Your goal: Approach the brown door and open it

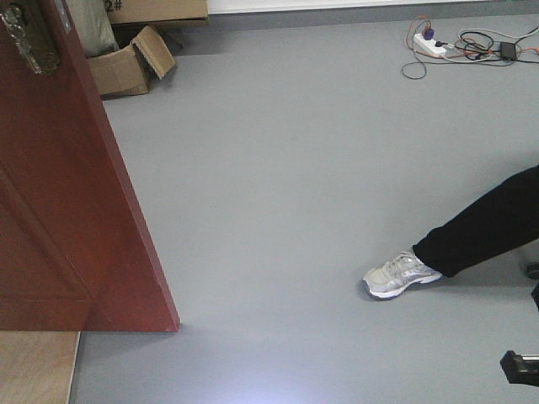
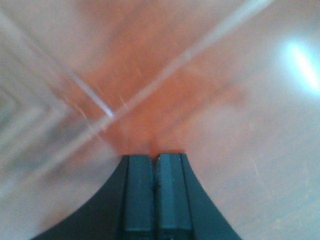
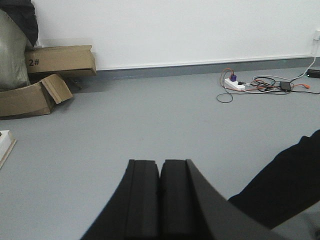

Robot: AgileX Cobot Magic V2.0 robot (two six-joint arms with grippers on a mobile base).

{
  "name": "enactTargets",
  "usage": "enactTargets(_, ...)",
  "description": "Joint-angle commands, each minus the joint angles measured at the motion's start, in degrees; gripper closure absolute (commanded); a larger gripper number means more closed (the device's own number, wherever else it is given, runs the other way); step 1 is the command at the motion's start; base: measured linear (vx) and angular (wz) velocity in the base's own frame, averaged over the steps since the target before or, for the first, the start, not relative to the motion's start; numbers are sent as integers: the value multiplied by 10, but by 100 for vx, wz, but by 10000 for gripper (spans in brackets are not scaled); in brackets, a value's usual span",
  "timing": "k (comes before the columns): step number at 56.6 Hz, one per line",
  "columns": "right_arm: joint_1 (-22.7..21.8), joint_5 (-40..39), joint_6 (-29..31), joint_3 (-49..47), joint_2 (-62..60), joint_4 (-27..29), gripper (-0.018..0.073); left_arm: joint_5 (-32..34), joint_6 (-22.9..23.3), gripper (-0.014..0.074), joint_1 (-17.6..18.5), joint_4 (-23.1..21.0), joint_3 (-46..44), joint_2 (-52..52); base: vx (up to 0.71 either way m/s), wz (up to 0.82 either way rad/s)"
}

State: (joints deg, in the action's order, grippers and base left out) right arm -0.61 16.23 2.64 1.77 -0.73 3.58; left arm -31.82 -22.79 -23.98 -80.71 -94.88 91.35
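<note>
The left gripper (image 2: 155, 159) is being held with its two dark fingers pressed together, nothing between them, pointed straight at a glossy reddish-brown surface that is filling the whole left wrist view. That surface is being read as the brown door (image 1: 59, 194); it is blurred, streaked with pale reflections, and whether the fingertips are touching it cannot be told. The right gripper (image 3: 160, 165) is likewise being kept closed and empty, aimed low and level across the grey floor (image 1: 295, 168).

In the front view the door is being seen at the left edge, standing ajar, its free edge slanting down to a bottom corner resting just above the floor. A brass backplate (image 1: 29, 38) is being shown near its top left; the lever itself is cut off by the frame. Of the arms, only part of the right gripper is being shown in this view.

Only the front view is showing the sneaker (image 1: 400, 274) of a person at the right, whose black trouser leg is also in the right wrist view. The right wrist view is giving more of the white wall (image 3: 190, 30). Cardboard boxes (image 3: 40, 85) at far left and a power strip (image 3: 234, 83) with tangled cables at far right are being recorded in both.

Open floor is lying between the door's edge and the leg.
</note>
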Motion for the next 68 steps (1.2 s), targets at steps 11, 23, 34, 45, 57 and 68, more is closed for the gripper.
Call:
enactTargets(11, -3, -47, 3, 3, -6, 0, 559, 8, 0, 600, 4, -27, -18, -21, 18, 6)
enactTargets(23, -3, -47, 3, 3, -6, 0, 559, 8, 0, 600, 4, -27, -18, -21, 16, 12)
enactTargets(34, -3, -47, 3, 3, -6, 0, 559, 8, 0, 600, 4, -27, -18, -21, 14, 14)
enactTargets(45, -3, -47, 3, 3, -6, 0, 559, 8, 0, 600, 4, -27, -18, -21, 11, 10)
enactTargets(57, -3, -47, 3, 3, -6, 0, 559, 8, 0, 600, 4, -27, -18, -21, 7, 7)
enactTargets(68, -3, -47, 3, 3, -6, 0, 559, 8, 0, 600, 4, -27, -18, -21, 3, 4)
